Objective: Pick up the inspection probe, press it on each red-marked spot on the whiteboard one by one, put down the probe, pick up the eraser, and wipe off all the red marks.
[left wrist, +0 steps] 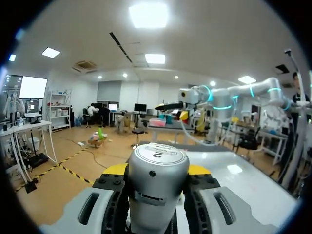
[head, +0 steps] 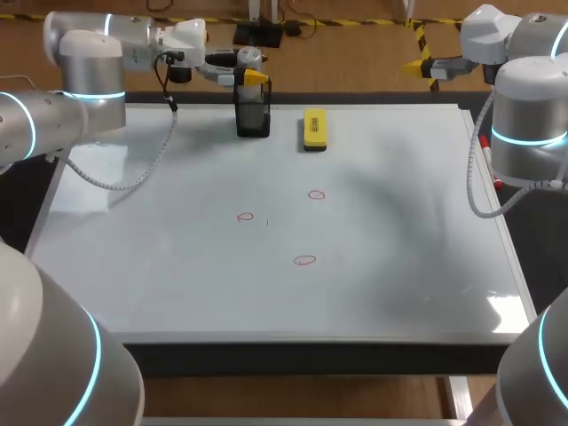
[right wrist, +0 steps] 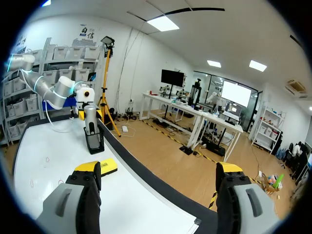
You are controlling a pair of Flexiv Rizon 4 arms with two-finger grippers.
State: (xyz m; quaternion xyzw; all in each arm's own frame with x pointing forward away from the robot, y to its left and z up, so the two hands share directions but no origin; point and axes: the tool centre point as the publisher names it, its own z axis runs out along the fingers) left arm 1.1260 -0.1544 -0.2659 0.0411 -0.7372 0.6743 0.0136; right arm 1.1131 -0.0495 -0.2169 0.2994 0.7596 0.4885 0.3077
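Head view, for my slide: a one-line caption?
Left gripper holding the probe in its holder; yellow eraser beside, three red marks on the whiteboard.

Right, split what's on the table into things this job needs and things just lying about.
Job: inspection probe in the left gripper, black holder, yellow eraser, whiteboard, three red marks.
Lying about: one red item at the whiteboard's right edge, mostly hidden, can't identify.

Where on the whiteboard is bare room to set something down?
Bare: the near strip of the whiteboard in front of the red marks, and the right side beyond the eraser. Crowded: the far edge, where the left pincer holds the probe in its holder.
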